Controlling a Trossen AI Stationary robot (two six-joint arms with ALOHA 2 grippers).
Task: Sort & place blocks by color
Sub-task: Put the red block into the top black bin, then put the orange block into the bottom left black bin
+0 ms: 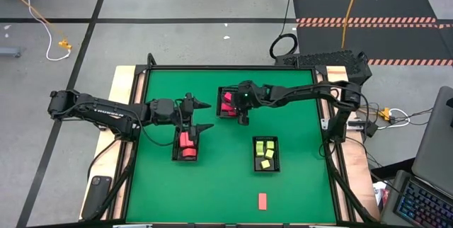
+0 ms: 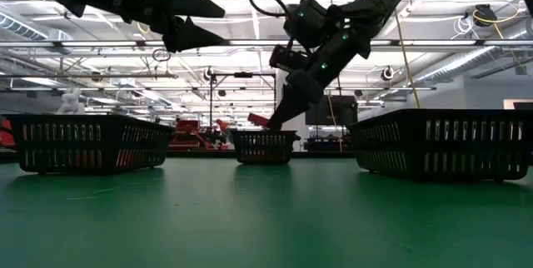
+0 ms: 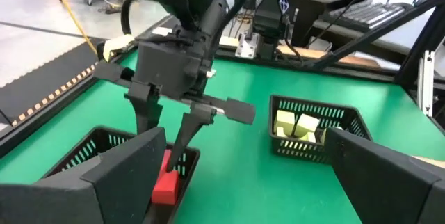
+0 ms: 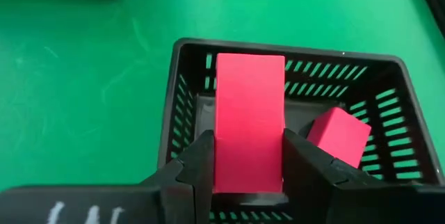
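Note:
My right gripper [image 1: 242,115] is shut on a pink-red bar block [image 4: 249,106] over the far black basket [image 1: 228,103]. A second pink-red block [image 4: 337,135] lies in that basket [image 4: 182,99]. My left gripper [image 1: 205,116] hangs open and empty above the table, at the far end of the near-left basket [image 1: 186,145], which holds salmon-red blocks [image 1: 185,141]. A third basket [image 1: 265,154] holds pale yellow blocks [image 1: 265,150]. One salmon block [image 1: 262,200] lies loose on the green table near its front edge. My right gripper pinches the bar's two long sides [image 4: 226,133] between its two fingers [image 4: 198,165]. The fingers lie along the bar and slant down into the basket's mouth [image 2: 279,114]. The bar's free end [image 4: 250,64] points ahead of the fingers; whether it touches the basket floor I cannot tell.
The three baskets stand close together mid-table; in the low view they show left [image 2: 87,141], centre far [image 2: 264,146] and right [image 2: 441,141]. The two grippers are near each other. Bare green table [image 1: 212,192] lies along the front. A black device [image 1: 98,189] lies off the table's left edge.

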